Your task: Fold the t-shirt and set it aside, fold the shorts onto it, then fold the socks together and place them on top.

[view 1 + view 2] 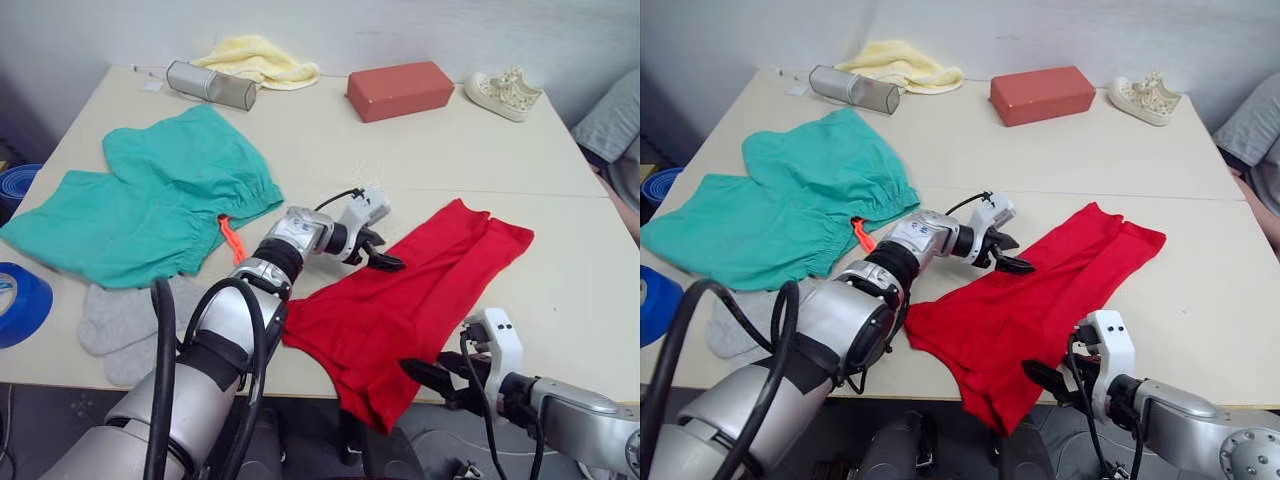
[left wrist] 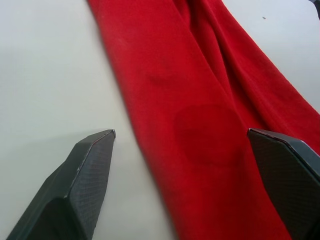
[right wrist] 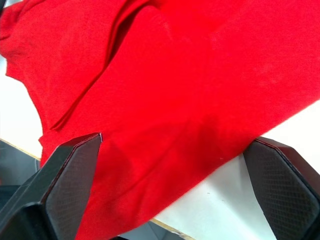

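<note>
Red t-shirt point(image 1: 410, 300) lies folded lengthwise near the surface's point(image 1: 420, 150) front edge, one end hanging over it. Left gripper point(image 1: 372, 250) hovers wide open at the shirt's left edge, empty. Right gripper point(image 1: 440, 380), also open and empty, sits at the overhanging end. Teal shorts point(image 1: 150, 210) and grey socks point(image 1: 125, 320) lie left. No writing is legible.

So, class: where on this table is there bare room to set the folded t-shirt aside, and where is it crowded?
Free: the table's right side, between the t-shirt and the right edge, and the middle strip between the shorts and the red-brown block. Crowded: the left side, with shorts and socks, and the far edge, with a mesh canister, yellow cloth and sneaker.
</note>
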You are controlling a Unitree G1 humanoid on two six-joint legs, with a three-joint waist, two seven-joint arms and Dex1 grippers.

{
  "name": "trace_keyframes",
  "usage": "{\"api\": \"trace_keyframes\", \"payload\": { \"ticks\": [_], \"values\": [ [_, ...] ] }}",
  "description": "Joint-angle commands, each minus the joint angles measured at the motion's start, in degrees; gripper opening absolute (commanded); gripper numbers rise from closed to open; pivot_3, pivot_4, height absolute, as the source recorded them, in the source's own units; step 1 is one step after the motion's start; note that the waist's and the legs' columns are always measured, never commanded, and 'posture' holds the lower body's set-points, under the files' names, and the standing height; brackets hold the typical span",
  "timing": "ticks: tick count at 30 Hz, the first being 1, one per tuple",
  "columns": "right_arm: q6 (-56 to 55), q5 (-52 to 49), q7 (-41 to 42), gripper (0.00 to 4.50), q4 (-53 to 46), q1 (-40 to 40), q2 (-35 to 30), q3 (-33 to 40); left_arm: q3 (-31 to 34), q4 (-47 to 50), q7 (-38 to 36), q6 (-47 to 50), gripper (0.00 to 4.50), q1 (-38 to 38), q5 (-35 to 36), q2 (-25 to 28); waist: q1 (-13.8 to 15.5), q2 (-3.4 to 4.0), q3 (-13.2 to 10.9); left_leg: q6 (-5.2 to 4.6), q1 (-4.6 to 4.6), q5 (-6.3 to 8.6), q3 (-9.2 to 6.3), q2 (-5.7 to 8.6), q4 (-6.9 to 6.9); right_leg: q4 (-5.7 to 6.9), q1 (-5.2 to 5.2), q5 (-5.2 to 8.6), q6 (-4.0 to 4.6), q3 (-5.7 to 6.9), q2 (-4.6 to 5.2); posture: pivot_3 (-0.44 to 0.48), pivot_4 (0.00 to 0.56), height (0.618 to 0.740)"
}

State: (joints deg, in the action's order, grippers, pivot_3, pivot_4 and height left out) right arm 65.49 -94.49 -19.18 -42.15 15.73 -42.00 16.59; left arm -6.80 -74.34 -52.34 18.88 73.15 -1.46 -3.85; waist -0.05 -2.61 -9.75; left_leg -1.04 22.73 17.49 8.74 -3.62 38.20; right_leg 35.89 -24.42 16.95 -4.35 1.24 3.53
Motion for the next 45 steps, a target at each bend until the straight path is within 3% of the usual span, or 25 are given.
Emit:
{"api": "trace_keyframes", "payload": {
  "ticks": [1, 11, 12, 26, 30, 38, 45],
  "values": [
    [-2.6, -2.5, -0.3, 3.82, 0.8, 1.2, -2.2, -3.4, -0.3, -0.4, 0.6, 0.8, 3.24, -1.7, -1.2, -2.1, 0.0, 0.00, 0.0, -0.01, 0.01, -0.01, -0.02, 0.00, 0.00, 0.00, 0.00, 0.00, 0.00, 0.00, 0.00, 0.000, 0.150, 0.740],
    [-8.1, -1.6, 0.6, 0.28, 2.0, 0.8, -6.7, -6.3, -0.3, 0.1, 3.7, -2.5, 0.08, -4.9, -2.4, -2.2, 0.1, 0.02, 0.0, 0.01, 0.03, -0.02, -0.08, 0.01, 0.02, 0.01, 0.02, 0.00, -0.01, 0.02, 0.02, 0.000, 0.150, 0.740],
    [-8.5, -1.4, 0.9, 0.05, 2.1, 0.9, -7.1, -6.1, 0.7, 0.2, 4.7, -2.5, 0.00, -5.0, -1.7, -2.0, 0.1, 0.02, 0.0, 0.01, 0.03, -0.02, -0.08, 0.01, 0.02, 0.01, 0.02, 0.00, -0.01, 0.02, 0.02, 0.000, 0.150, 0.740],
    [-8.8, 2.4, 11.3, 0.05, 4.4, 5.8, -16.3, 5.2, 7.2, 8.8, 7.8, -0.4, 0.00, -10.2, 3.1, 3.8, -0.2, 0.10, 0.1, -0.01, -0.03, -0.21, -0.02, 0.03, 0.06, 0.09, 0.04, -0.14, -0.15, -0.03, 0.01, 0.000, 0.150, 0.740],
    [-7.9, 6.0, 15.4, 0.05, 7.6, 3.4, -18.6, 5.4, 7.0, 18.7, 8.9, 4.1, 0.00, -15.6, 4.6, 4.3, -0.1, 0.15, 0.1, 0.03, -0.03, -0.23, -0.02, 0.04, 0.06, 0.10, 0.04, -0.14, -0.15, -0.05, 0.02, 0.000, 0.150, 0.740],
    [-5.8, 15.5, 22.5, 0.05, 12.4, -4.0, -18.8, 1.0, 8.1, 48.8, 19.6, 15.1, 0.00, -29.9, 8.4, 3.4, -0.1, 0.38, 0.2, 0.39, -0.07, -0.45, -0.03, -0.03, 0.04, 0.17, 0.04, -0.13, -0.14, -0.22, 0.08, 0.000, 0.150, 0.740],
    [-4.2, 22.8, 28.9, 0.05, 15.9, -10.6, -18.3, -3.1, 5.8, 68.2, 24.4, 22.3, 0.00, -38.9, 8.2, 7.0, 0.0, 0.48, 0.2, 0.48, -0.07, -0.52, -0.03, -0.02, 0.04, 0.21, 0.03, -0.13, -0.14, -0.25, 0.05, 0.000, 0.150, 0.740]
  ]
}}
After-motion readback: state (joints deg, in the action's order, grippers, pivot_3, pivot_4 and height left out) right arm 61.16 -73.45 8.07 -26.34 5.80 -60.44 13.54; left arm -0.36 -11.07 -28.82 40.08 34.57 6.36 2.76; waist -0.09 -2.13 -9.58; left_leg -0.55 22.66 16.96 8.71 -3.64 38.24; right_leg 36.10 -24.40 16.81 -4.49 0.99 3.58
